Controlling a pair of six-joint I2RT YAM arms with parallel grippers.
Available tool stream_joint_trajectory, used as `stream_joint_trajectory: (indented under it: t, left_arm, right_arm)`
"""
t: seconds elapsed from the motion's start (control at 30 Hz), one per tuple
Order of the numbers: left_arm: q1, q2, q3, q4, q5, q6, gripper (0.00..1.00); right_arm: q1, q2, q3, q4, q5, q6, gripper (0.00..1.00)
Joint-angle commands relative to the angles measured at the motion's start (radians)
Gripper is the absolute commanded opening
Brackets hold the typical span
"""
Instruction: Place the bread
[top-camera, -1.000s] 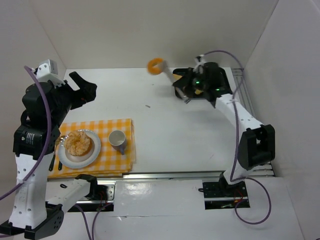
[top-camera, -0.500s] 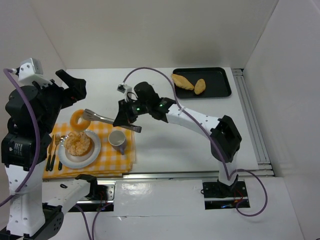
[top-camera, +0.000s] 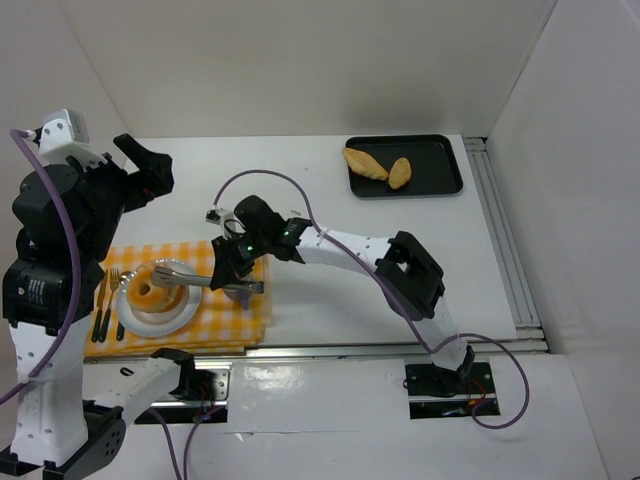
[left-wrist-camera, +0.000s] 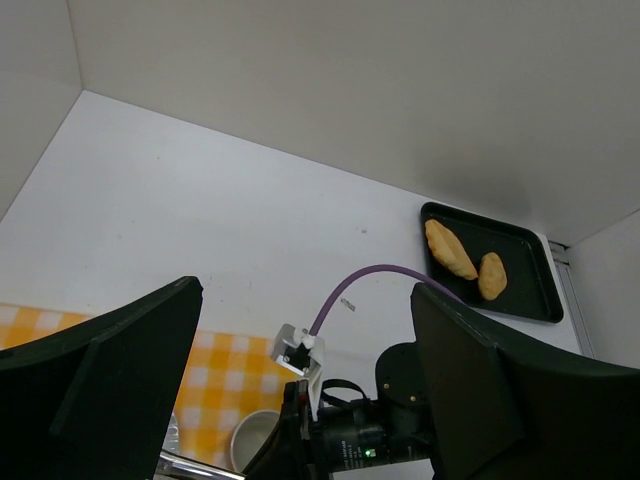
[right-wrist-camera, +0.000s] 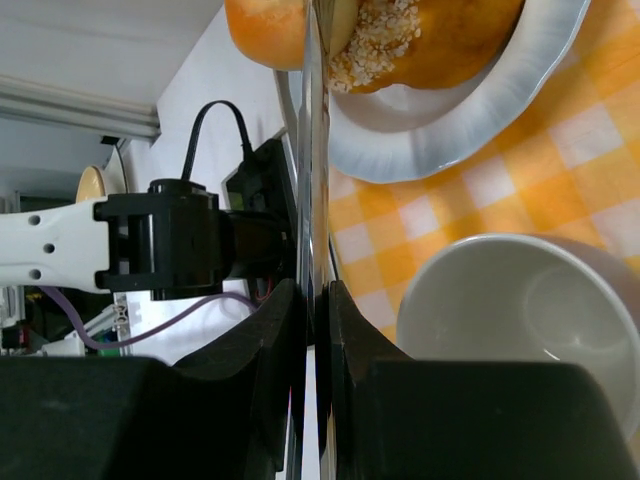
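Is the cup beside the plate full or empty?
Empty. The right wrist view looks into the cup and shows only its bare pale inside.

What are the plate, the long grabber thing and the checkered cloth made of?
The plate looks like glazed ceramic, though it could be hard plastic: it is white and smooth, with a soft sheen on its rim. The tongs seem to be polished metal: thin, silvery and mirror-like in the right wrist view. The cloth looks like woven fabric: matte, with yellow and white checks.
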Motion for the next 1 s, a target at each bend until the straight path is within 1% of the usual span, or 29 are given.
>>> stream_joint_trajectory:
  t: [0.0, 0.03, 0.07, 0.13, 0.17, 0.27, 0.3, 0.43, 0.63, 0.7, 0.77, 0.83, 0.87, 0.93, 0.97]
  left_arm:
    - [-0.005, 0.003, 0.030, 0.021, -0.016, 0.020, 0.99]
    - [-0.005, 0.003, 0.030, 0.021, -0.016, 0.029, 0.99]
    - [-0.005, 0.012, 0.020, 0.021, -0.016, 0.029, 0.99]
    - [-0.005, 0.012, 0.020, 0.021, -0.016, 0.029, 0.99]
    - [-0.005, 0.012, 0.020, 0.021, -0.016, 0.029, 0.99]
    - [-0.014, 0.012, 0.011, 0.021, -0.025, 0.038, 0.99]
    - [-0.014, 0.012, 0.011, 0.021, -0.025, 0.038, 0.99]
    - [-0.014, 0.012, 0.002, 0.021, -0.044, 0.047, 0.99]
    - [-0.014, 0.012, 0.002, 0.021, -0.044, 0.047, 0.99]
    - [-0.014, 0.012, 0.002, 0.030, -0.044, 0.047, 0.99]
    - [-0.014, 0.012, 0.002, 0.030, -0.044, 0.047, 0.99]
    - [-0.014, 0.012, 0.002, 0.030, -0.044, 0.047, 0.99]
    - [-0.014, 0.012, 0.002, 0.030, -0.044, 0.047, 0.99]
    - [-0.014, 0.012, 0.002, 0.030, -0.044, 0.047, 0.99]
    - [-0.014, 0.012, 0.002, 0.030, -0.035, 0.047, 0.99]
  right_arm:
    - [-0.004, 0.005, 0.073, 0.013, 0.008, 0.001, 0.02]
    - [-0.004, 0.014, 0.082, -0.009, 0.008, 0.001, 0.05]
    - [-0.004, 0.014, 0.082, -0.009, 0.008, 0.001, 0.14]
    - [-0.004, 0.003, 0.082, -0.009, 0.008, 0.001, 0.20]
    - [-0.004, -0.012, 0.070, -0.009, 0.008, 0.001, 0.29]
    - [-0.022, -0.050, 0.048, -0.009, 0.017, 0.001, 0.36]
    - [-0.022, -0.073, 0.048, -0.009, 0.026, 0.001, 0.44]
    - [-0.051, -0.107, 0.027, 0.003, 0.037, 0.001, 0.49]
    - [-0.074, -0.156, 0.018, 0.025, 0.057, 0.001, 0.50]
    - [-0.086, -0.178, -0.013, 0.064, 0.057, 0.011, 0.50]
    - [-0.108, -0.205, -0.022, 0.065, 0.070, 0.020, 0.50]
    - [-0.122, -0.230, -0.050, 0.054, 0.106, 0.020, 0.50]
    - [-0.131, -0.269, -0.070, 0.054, 0.147, 0.020, 0.50]
    - [-0.174, -0.320, -0.145, 0.054, 0.213, 0.020, 0.50]
    - [-0.194, -0.386, -0.177, 0.054, 0.320, 0.020, 0.50]
